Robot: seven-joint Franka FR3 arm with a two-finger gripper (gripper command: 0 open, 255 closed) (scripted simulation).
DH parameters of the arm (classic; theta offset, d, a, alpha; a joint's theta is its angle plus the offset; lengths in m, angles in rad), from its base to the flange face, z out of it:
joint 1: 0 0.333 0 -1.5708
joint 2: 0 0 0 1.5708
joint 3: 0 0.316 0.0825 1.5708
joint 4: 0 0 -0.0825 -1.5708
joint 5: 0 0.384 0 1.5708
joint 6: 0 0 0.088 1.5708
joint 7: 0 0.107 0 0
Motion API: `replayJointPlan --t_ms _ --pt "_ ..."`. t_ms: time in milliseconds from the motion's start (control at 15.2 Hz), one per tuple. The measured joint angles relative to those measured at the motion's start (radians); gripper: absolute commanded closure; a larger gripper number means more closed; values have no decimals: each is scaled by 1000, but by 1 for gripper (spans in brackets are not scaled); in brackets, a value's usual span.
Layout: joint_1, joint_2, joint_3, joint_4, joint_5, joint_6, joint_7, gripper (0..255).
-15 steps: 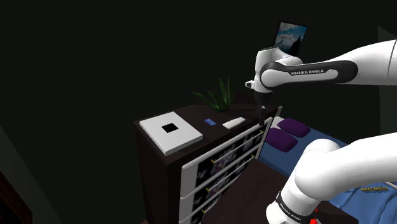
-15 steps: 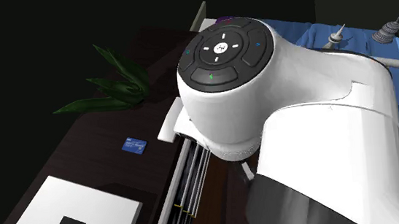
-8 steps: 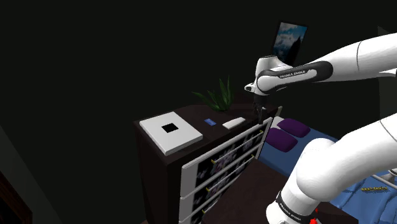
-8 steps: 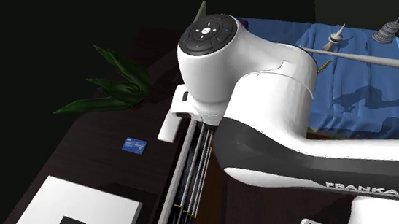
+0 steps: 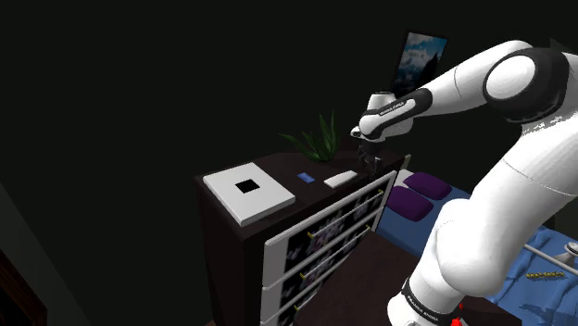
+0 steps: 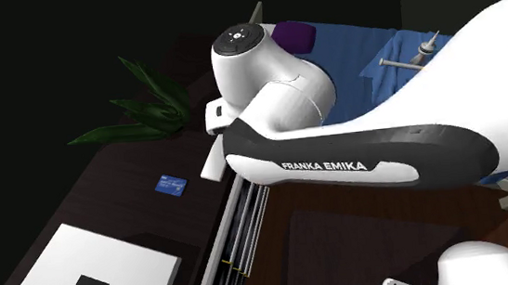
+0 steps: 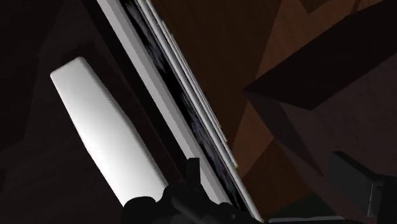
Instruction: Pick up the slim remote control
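Note:
The slim remote control (image 5: 340, 179) is a plain white bar lying on the dark dresser top (image 5: 278, 171), near its front edge. In the second exterior view the remote (image 6: 211, 164) is partly covered by my arm. My black gripper (image 5: 369, 164) hangs just above the dresser's front edge, to the shoulder view's right of the remote. In the wrist view the remote (image 7: 108, 137) lies outside the fingers (image 7: 191, 173), beside one of them. My gripper (image 7: 273, 188) is open with nothing between its fingers.
A small blue card (image 5: 304, 176), a white flat box with a black square (image 5: 248, 191) and a green plant (image 5: 318, 139) share the dresser top. White drawer fronts (image 5: 324, 231) lie below. A bed with purple pillows (image 5: 419, 192) stands behind; black area surrounds.
The arm has folded more and its elbow has risen. The hand has shifted a little towards the remote in the shoulder view. The fingers have stayed apart.

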Motion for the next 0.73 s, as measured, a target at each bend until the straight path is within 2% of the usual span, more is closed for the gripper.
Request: replayJointPlan --t_ms 132,264,462,594,726 --pt "37 124 -51 61 133 38 -167 0" --pt "30 283 -59 131 317 73 -368 0" --pt "-52 442 19 229 507 77 -587 0" --pt "-126 534 84 311 597 64 -707 0" --pt "-181 606 142 386 655 48 -794 0"
